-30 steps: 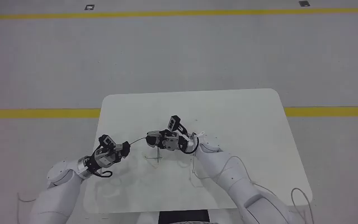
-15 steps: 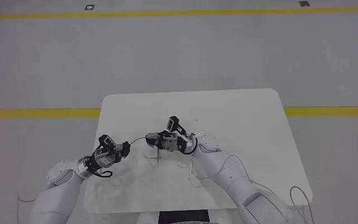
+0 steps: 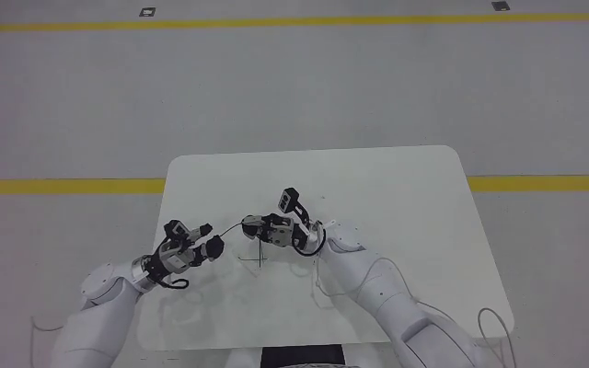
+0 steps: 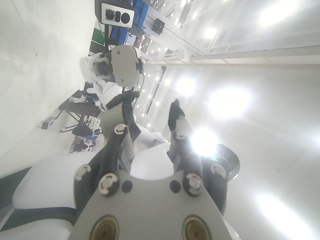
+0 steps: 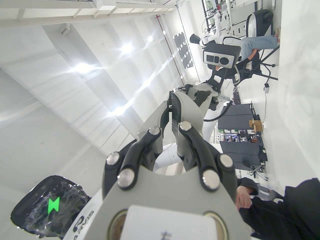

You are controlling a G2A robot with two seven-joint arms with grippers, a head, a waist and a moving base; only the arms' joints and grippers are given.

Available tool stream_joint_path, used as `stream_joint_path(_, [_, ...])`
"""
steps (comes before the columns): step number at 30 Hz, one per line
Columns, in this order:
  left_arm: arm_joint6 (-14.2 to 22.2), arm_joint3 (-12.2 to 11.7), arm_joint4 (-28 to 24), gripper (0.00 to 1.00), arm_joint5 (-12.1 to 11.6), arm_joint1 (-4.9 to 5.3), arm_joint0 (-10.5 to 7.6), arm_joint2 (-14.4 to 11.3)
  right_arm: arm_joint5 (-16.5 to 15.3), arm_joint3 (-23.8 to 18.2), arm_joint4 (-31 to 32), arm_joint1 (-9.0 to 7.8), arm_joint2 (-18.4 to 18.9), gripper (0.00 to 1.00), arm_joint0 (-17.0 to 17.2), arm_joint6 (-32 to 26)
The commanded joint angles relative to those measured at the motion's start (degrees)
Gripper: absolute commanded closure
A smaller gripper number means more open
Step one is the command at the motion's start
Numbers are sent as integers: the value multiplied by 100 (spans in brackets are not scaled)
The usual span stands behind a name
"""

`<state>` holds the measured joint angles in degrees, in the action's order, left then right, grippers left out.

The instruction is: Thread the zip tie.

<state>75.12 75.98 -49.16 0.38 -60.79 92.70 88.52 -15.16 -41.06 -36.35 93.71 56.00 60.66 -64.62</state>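
The zip tie [image 3: 225,226] is a thin black strip held in the air above the white table [image 3: 396,184], between my two grippers. My right gripper [image 3: 247,224] is shut on one end of it, and in its own wrist view its fingers [image 5: 175,111] are pressed together. My left gripper [image 3: 210,237] sits at the strip's other end with its fingers spread apart. In the left wrist view the two fingertips [image 4: 176,108] stand well apart, and I cannot make out the strip between them. The two grippers face each other a short way apart.
A small dark cross mark [image 3: 259,260] lies on the table just below the grippers. The table's far half and right side [image 3: 423,239] offer free room. Its front edge runs close to both forearms.
My left gripper has opened; it was shut at the strip's end before. It also shifted slightly toward the right gripper. The right gripper has stayed nearly in place.
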Motion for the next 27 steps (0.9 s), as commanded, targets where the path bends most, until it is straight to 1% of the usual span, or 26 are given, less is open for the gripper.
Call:
stream_joint_path(1, [-98,59,-4,0,-12,-1,18,-37,-75,-72,76,-7,-23,100,27,62])
stream_joint_path(3, [-182,109,-27,0,-3,-2,33,-67,-102,-130,112,-10,-45,100,50,106])
stream_joint_path(5, [-236,156,-28,0,-108,-2,34,-58,-113,-141,116,-11,-47,100,54,111])
stream_joint_path(11, [-236,156,-28,0,-108,-2,34,-58,-113,-141,116,-11,-47,100,54,111])
stream_joint_path(13, [-375,212,-39,0,-86,-12,39,-126,-94,-270,165,-16,-66,100,122,243])
stream_joint_path(15, [-385,229,-90,0,-68,-14,47,-169,-79,-453,197,-29,-84,100,211,296])
stream_joint_path(19, [-340,244,-130,0,-49,-10,37,-235,-21,-643,219,-47,-110,100,305,365])
stream_joint_path(20, [-316,260,-88,0,-92,-5,27,-236,5,-667,226,-51,-119,100,313,369])
stream_joint_path(21, [-312,274,-4,0,-232,2,24,-218,5,-667,226,-51,-119,100,313,369])
stream_joint_path(22, [-315,271,13,0,-270,3,29,-216,5,-667,226,-51,-119,100,313,369])
stream_joint_path(26, [-315,271,13,0,-270,3,29,-216,5,-667,226,-51,-119,100,313,369])
stream_joint_path(27, [-378,288,29,0,-260,1,25,-235,5,-667,226,-51,-119,100,313,369])
